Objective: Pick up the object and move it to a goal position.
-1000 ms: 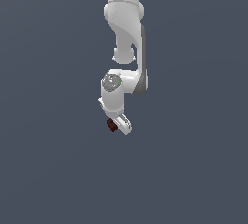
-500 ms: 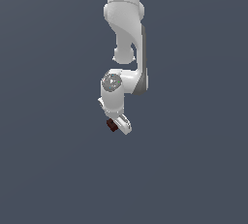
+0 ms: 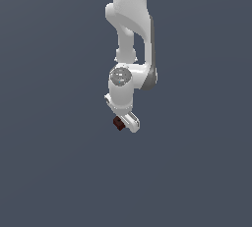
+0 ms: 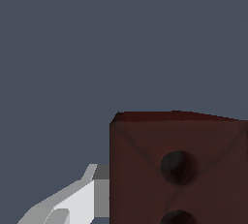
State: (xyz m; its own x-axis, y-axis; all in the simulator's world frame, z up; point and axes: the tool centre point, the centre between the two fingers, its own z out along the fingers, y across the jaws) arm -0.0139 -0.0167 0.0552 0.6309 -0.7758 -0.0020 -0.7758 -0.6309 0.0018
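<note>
In the exterior view, the white arm hangs down from the top, and my gripper [image 3: 120, 123] is at its lower end, near the middle of the picture. It is shut on the object [image 3: 117, 122], a small dark red-brown block that sticks out toward the exterior view's left. In the wrist view the object [image 4: 179, 169] is very close and large, with two dark round holes on the face toward the camera. One white finger [image 4: 80, 200] presses against its side. The other finger is out of view.
A plain dark grey-blue background fills both views. I see no table edge, goal marker or other object. The arm's links [image 3: 130, 19] run up out of the exterior view's top edge.
</note>
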